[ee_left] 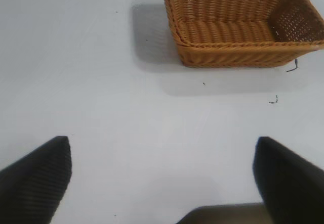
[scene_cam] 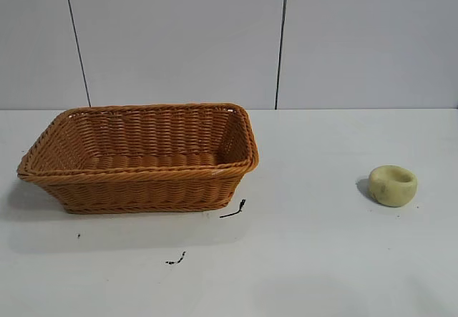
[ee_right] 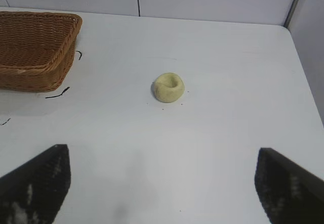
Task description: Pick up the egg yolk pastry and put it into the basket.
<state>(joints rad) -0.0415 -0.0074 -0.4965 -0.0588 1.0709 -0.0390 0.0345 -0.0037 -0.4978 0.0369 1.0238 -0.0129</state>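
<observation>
The egg yolk pastry, a small pale yellow-green lump with a dimple on top, lies on the white table at the right; it also shows in the right wrist view. The orange-brown wicker basket stands at the left, empty; it also shows in the left wrist view and the right wrist view. My right gripper is open and empty, well short of the pastry. My left gripper is open and empty over bare table, away from the basket. Neither gripper shows in the exterior view.
Small black scraps lie on the table in front of the basket. A grey panelled wall stands behind the table. The table's side edge runs beyond the pastry in the right wrist view.
</observation>
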